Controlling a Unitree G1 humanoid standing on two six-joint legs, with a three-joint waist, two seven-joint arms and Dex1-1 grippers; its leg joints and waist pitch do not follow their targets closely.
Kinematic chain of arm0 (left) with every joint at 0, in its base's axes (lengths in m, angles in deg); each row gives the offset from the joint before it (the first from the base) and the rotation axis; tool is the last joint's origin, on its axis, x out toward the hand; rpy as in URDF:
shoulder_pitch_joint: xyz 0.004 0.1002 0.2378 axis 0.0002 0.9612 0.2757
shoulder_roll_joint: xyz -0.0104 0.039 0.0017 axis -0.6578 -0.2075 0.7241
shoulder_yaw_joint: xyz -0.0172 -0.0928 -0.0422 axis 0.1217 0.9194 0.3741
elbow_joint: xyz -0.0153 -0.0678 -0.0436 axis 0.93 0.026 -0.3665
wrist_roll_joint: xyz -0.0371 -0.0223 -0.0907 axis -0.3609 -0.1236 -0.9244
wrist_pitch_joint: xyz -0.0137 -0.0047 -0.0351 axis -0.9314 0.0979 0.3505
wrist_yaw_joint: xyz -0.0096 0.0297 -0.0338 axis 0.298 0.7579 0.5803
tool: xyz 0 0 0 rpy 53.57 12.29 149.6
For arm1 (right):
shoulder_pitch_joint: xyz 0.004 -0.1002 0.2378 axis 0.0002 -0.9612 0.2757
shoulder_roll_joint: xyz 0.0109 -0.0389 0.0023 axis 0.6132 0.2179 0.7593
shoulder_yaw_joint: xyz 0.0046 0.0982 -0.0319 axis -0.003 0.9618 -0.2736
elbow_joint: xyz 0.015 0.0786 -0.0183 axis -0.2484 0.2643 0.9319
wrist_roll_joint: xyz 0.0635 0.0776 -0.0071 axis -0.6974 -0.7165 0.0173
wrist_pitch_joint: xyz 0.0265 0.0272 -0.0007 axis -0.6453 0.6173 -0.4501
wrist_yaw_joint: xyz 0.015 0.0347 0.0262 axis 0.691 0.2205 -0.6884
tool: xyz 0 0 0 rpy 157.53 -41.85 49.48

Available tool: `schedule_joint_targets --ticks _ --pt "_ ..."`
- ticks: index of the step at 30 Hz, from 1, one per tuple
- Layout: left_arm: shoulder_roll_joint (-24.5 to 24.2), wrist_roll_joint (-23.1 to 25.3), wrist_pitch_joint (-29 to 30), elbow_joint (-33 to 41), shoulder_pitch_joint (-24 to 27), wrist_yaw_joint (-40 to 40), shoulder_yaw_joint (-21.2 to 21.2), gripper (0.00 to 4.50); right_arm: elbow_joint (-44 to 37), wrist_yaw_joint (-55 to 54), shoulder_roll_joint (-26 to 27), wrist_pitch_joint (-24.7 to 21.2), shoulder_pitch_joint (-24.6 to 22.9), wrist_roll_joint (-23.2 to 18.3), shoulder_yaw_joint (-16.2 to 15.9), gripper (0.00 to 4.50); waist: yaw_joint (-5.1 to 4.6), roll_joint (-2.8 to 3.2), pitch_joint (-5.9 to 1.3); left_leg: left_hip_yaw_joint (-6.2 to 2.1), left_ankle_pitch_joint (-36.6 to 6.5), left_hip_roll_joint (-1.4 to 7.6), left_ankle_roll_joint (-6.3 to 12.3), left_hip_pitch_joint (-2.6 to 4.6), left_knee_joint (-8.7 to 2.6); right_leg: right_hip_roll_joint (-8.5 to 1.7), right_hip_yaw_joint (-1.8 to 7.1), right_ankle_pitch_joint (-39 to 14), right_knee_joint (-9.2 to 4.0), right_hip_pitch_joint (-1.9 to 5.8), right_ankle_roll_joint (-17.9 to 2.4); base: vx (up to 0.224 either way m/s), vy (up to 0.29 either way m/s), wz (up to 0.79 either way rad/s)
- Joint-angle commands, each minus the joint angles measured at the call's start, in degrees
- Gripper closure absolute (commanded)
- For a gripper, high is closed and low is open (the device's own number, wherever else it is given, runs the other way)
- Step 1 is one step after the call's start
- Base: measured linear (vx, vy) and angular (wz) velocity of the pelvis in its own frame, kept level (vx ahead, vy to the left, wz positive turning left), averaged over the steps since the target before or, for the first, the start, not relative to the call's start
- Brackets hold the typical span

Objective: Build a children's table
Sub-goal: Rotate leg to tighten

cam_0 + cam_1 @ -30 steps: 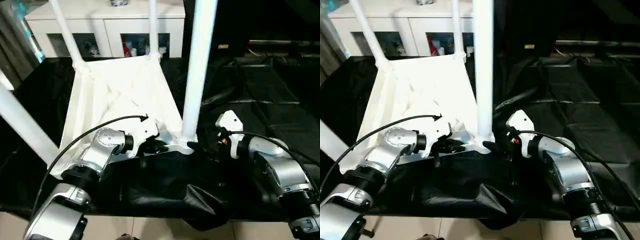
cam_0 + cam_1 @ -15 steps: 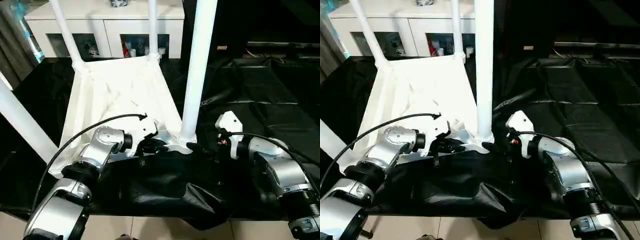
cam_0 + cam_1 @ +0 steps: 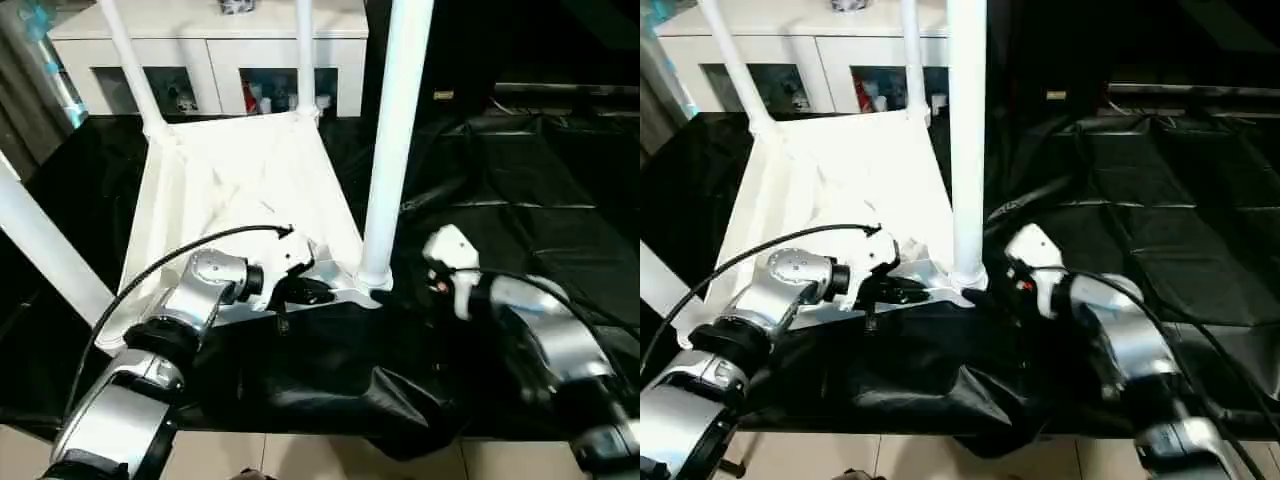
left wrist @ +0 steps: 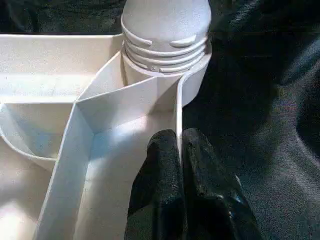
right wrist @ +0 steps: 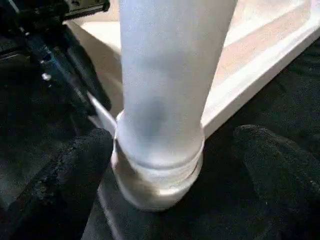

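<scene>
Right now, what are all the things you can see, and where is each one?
Table top: one, white, upside down on the black cloth.
Table legs: four, white, standing up from the top's corners.
Black cloth: one, black, spread under the table.
Cabinet: one, white with glass doors, behind the table.
Left gripper: jaws shut on the top's near rim.
Right gripper: jaws open around the near leg's base.

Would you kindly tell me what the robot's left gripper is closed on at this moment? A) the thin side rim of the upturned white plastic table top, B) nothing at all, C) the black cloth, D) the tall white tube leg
A: in the left wrist view the left gripper has its two black fingers pinched together on the thin side rim of the white plastic table top, just below the corner socket holding the tube leg.
</scene>
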Motion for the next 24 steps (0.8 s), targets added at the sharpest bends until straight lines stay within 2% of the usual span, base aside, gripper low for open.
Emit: schedule_joint_targets --ticks 1,2,7,8,15,16,17,19,24 --pt "-0.08 1.34 0.49 -2.34 1.21 -1.28 -1.6 4.42 1.11 0.0 0.3 1.26 0.89 0.58 -0.33 0.0 0.05 -1.4 -3.84 -0.81 -12.96 1.8 3.48 1.09 -3.74 -2.49 1.37 -13.47 -3.9 2.33 -13.01 0.0 0.0 0.0" --pt "-0.07 1.32 0.56 -2.29 1.28 -1.47 -1.64 4.42 2.25 -0.24 0.98 1.61 1.82 0.6 -0.37 0.0 0.09 -1.59 -3.85 -0.77 -12.84 1.84 3.52 1.1 -3.72 -2.52 1.39 -13.06 -3.9 2.33 -13.07 0.0 0.0 0.0" --pt "-0.12 1.47 0.52 -2.09 1.59 -1.69 -1.79 4.42 4.81 0.09 2.23 2.04 3.45 0.67 -0.89 0.0 0.13 -1.51 -3.83 -0.77 -12.79 1.86 3.62 1.11 -3.76 -2.53 1.36 -13.06 -3.8 2.32 -13.36 0.0 0.0 0.0" --pt "-0.15 1.47 0.42 -2.1 1.63 -1.75 -1.8 4.5 5.35 0.29 2.38 2.19 3.69 0.76 -1.07 0.31 0.07 -1.47 -3.8 -0.76 -12.99 1.87 3.54 1.11 -3.78 -2.52 1.37 -13.19 -3.83 2.28 -13.44 0.0 0.0 0.0" --pt "-0.29 1.37 0.28 -2.46 1.4 -1.93 -1.53 4.5 7.69 0.96 3.31 2.67 4.68 0.74 -0.64 0.78 0.15 -1.61 -3.8 -0.75 -12.89 1.85 3.51 1.01 -3.78 -2.59 1.38 -13.33 -3.79 2.39 -13.35 0.0 0.0 0.0" --pt "-0.34 1.35 0.33 -2.45 1.36 -1.98 -1.49 4.5 8.07 1.0 3.43 2.84 4.79 0.82 -0.59 0.81 0.2 -1.36 -3.78 -0.78 -12.97 1.85 3.44 1.04 -3.82 -2.58 1.37 -13.48 -3.81 2.37 -13.29 0.0 0.0 0.0" --pt "-0.4 1.35 0.41 -2.46 1.32 -2.08 -1.47 4.5 8.65 1.1 3.61 3.12 4.93 0.93 -0.53 1.01 0.11 -1.46 -3.84 -0.77 -13.12 1.88 3.38 1.06 -3.81 -2.57 1.37 -13.28 -3.78 2.34 -13.36 0.0 0.0 0.0" --pt "-0.46 1.39 0.46 -2.49 1.28 -2.18 -1.48 4.5 9.19 1.25 3.75 3.33 5.03 0.89 -0.54 1.12 0.09 -1.42 -3.83 -0.77 -13.27 1.89 3.27 1.07 -3.83 -2.58 1.39 -12.96 -3.78 2.35 -13.61 0.0 0.0 0.0" --pt "-0.71 1.51 0.69 -2.78 1.22 -2.14 -1.41 4.5 10.52 1.17 4.61 3.96 4.64 1.11 -0.66 1.56 0.01 -1.13 -3.8 -0.78 -14.02 1.89 2.99 1.11 -3.94 -2.5 1.35 -12.94 -3.84 2.33 -13.77 0.0 0.0 0.0"
